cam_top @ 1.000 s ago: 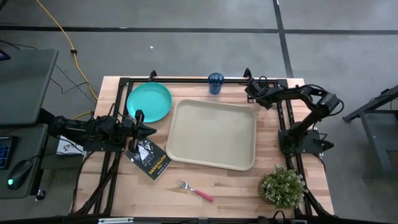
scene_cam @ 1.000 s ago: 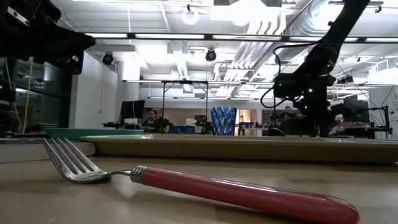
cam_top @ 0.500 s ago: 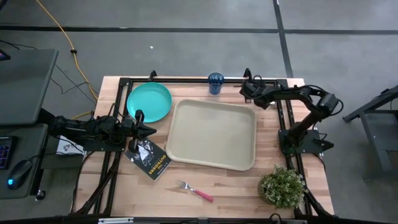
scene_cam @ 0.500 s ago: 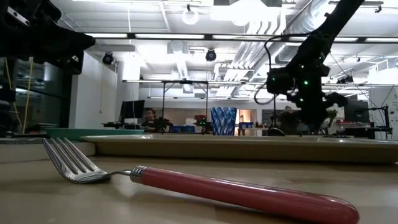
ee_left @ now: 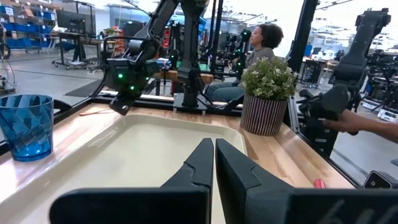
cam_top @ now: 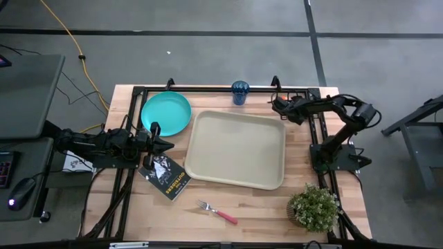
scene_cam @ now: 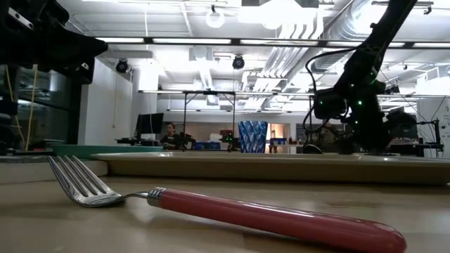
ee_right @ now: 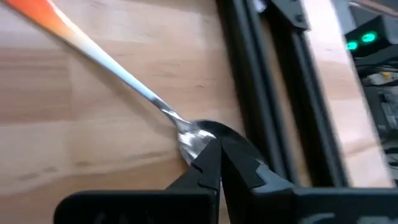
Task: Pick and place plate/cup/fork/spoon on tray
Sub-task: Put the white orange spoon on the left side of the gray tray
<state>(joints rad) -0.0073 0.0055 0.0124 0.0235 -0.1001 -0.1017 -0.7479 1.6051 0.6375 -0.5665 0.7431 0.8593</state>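
Right gripper [ee_right: 219, 163] is down on the wood, fingers pressed together right at the spoon [ee_right: 146, 96], whose bowl lies just ahead of the tips and handle runs away across the table, beside the black frame rail [ee_right: 261, 81]. Whether they pinch the bowl, I can't say. It looks thin, stiff, slick metal lying flat; the neck seems the best hold. Left gripper [ee_left: 213, 163], closed, waits facing the tray [ee_left: 143, 155].
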